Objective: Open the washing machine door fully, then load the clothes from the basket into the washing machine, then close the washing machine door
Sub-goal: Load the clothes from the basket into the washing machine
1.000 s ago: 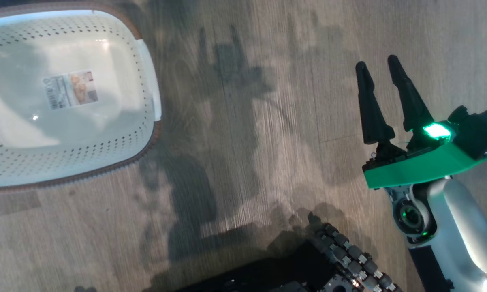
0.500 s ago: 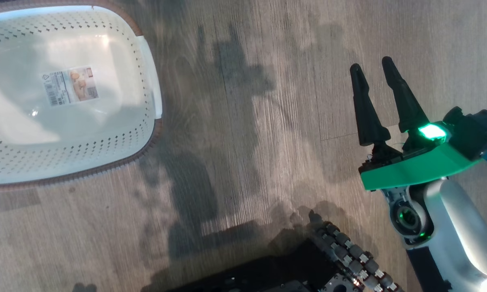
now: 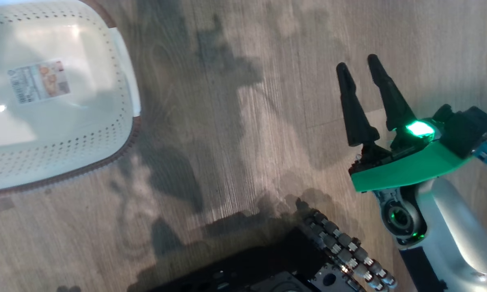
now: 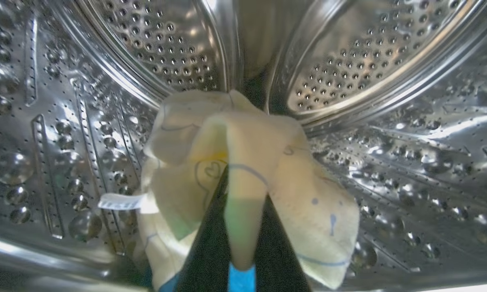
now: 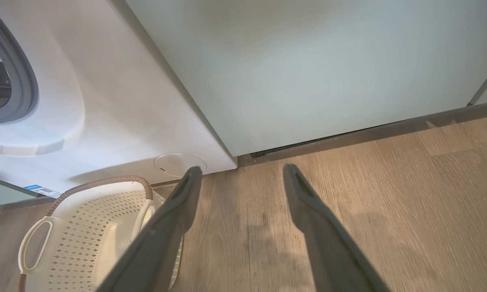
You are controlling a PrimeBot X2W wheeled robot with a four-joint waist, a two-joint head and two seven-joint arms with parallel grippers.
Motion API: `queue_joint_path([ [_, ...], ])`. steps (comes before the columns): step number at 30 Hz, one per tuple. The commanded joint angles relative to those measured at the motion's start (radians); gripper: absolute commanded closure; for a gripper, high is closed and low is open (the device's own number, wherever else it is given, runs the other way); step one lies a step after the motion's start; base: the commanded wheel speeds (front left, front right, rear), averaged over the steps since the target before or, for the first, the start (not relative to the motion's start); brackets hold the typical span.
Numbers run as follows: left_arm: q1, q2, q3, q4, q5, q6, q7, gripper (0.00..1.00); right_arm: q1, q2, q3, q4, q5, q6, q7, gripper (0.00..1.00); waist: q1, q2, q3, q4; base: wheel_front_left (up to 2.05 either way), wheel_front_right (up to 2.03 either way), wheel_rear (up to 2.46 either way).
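Inside the steel drum (image 4: 349, 61) of the washing machine (image 5: 118, 101), my left gripper (image 4: 243, 190) is shut on one of the clothes (image 4: 243, 146), a pale yellow garment with blue trim that drapes over both fingers. The basket (image 3: 105, 162) stands on the floor at the upper left of the head view, with just a label (image 3: 39, 81) inside it. It also shows as the basket (image 5: 85, 227) in front of the machine. My right gripper (image 3: 359, 65) hovers open above the floor, and the right gripper (image 5: 243, 170) holds nothing. The washing machine door is out of view.
A pale mint-green cabinet panel (image 5: 308, 73) stands right of the machine, meeting the wood floor (image 5: 389, 182). My black base with its cable chain (image 3: 340, 251) sits at the bottom of the head view. The grey seal (image 5: 24, 81) rims the drum opening.
The head camera has turned, so the basket and right gripper sit further left in the picture. The right gripper stays open over the floor.
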Motion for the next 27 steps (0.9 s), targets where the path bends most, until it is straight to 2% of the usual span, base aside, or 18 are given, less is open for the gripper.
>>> queue_joint_path([
  [1,-0.044,0.043,0.023,-0.024,0.017,0.001,-0.025,1.0,0.013,-0.001,0.016,-0.029,0.008,-0.003,-0.01,0.0,-0.0001,0.0,0.01,-0.012,0.0,0.0,0.0],
  [5,-0.098,0.04,0.011,0.008,0.063,0.004,-0.139,1.0,0.008,-0.001,0.027,-0.031,0.02,-0.003,-0.01,0.0,-0.0001,0.0,0.023,-0.031,0.0,0.0,0.0],
  [9,-0.121,0.027,-0.009,0.09,0.074,-0.003,-0.14,1.0,0.008,-0.001,0.036,-0.03,0.028,-0.003,-0.01,0.0,-0.0001,0.0,0.03,-0.04,0.0,0.0,0.0],
  [10,-0.126,0.024,-0.012,0.108,0.073,-0.005,-0.134,0.91,0.009,-0.001,0.038,-0.03,0.03,-0.003,-0.01,0.0,-0.0001,0.0,0.032,-0.041,0.0,0.0,0.0],
  [11,-0.132,0.019,-0.013,0.124,0.071,-0.007,-0.128,0.68,0.009,-0.001,0.039,-0.03,0.031,-0.003,-0.01,0.0,-0.0001,0.0,0.034,-0.041,0.0,0.0,0.0],
  [12,-0.136,0.014,-0.014,0.138,0.067,-0.011,-0.124,0.58,0.009,-0.001,0.039,-0.03,0.031,-0.003,-0.01,0.0,-0.0001,0.0,0.034,-0.041,0.0,0.0,0.0],
  [13,-0.14,0.01,-0.018,0.148,0.066,-0.016,-0.122,0.4,0.01,-0.001,0.039,-0.03,0.032,-0.003,-0.01,0.0,-0.0001,0.0,0.035,-0.04,0.0,0.0,0.0],
  [14,-0.145,0.006,-0.02,0.157,0.064,-0.022,-0.122,0.07,0.01,-0.001,0.038,-0.029,0.032,-0.003,-0.01,0.0,-0.0001,0.0,0.035,-0.039,0.0,0.0,0.0],
  [15,-0.148,0.001,-0.022,0.166,0.061,-0.027,-0.119,0.0,0.01,-0.001,0.036,-0.028,0.031,-0.003,-0.01,0.0,-0.0001,0.0,0.034,-0.036,0.0,0.0,0.0],
  [20,-0.164,-0.027,-0.04,0.186,0.059,-0.048,-0.129,0.0,0.006,-0.001,0.023,-0.023,0.022,-0.003,-0.01,0.0,-0.0001,0.0,0.032,-0.017,0.0,0.0,0.0],
  [27,-0.154,-0.059,-0.052,0.206,0.048,-0.056,-0.149,0.0,0.004,-0.001,-0.004,-0.019,-0.001,-0.003,-0.01,0.0,-0.0001,0.0,0.019,0.027,0.0,0.0,0.0],
])
